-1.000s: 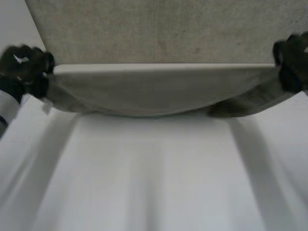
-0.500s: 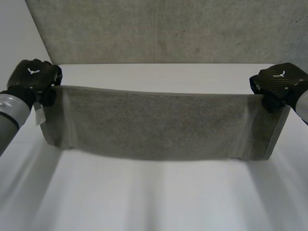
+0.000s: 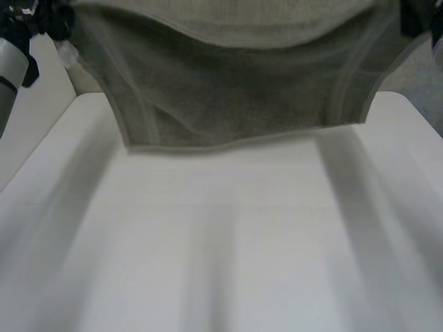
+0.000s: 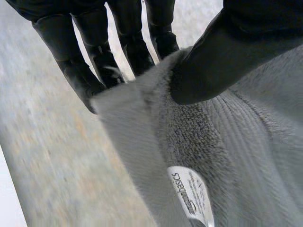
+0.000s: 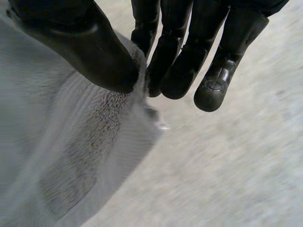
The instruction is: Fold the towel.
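A grey towel (image 3: 235,90) hangs in the air above the white table (image 3: 228,242), stretched between my two hands, its lower edge sagging free over the table's far part. My left hand (image 3: 28,17) holds the towel's upper left corner; in the left wrist view the thumb (image 4: 222,56) presses the cloth (image 4: 227,156) against the fingers (image 4: 90,61), just above a white label (image 4: 191,194). My right hand (image 3: 415,17) holds the upper right corner; in the right wrist view the thumb (image 5: 90,47) pinches the towel's edge (image 5: 71,156) against the fingers (image 5: 175,61).
A grey wall stands beyond the table's far edge. The near and middle table surface lies bare and white below the hanging towel.
Both hands have risen and moved away from me with the towel, lifting it farther above the table; it now hangs much higher, near the view's upper edge.
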